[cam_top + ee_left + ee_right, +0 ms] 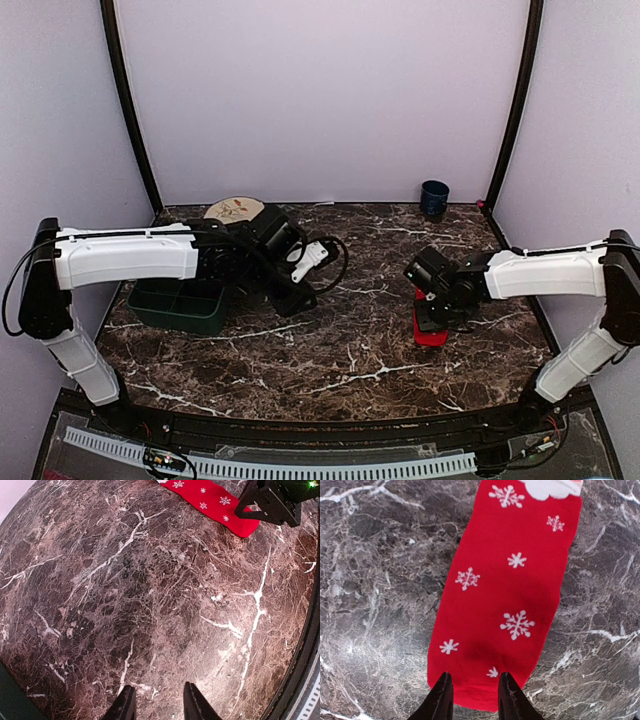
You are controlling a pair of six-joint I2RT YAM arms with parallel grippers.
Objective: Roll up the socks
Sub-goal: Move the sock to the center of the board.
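over the red sock (510, 595), we hold our right gripper (474, 690) narrowly parted. our left gripper (157, 702) gapes narrowly, empty.

No lettering, label, brand name, number or sign can be read in any of the views. The clearest markings are the white snowflake motifs on the red sock (515, 595). A faint reddish mark sits on the pale round disc (234, 209) at the back of the worktop (350, 350), too small to make out as writing.
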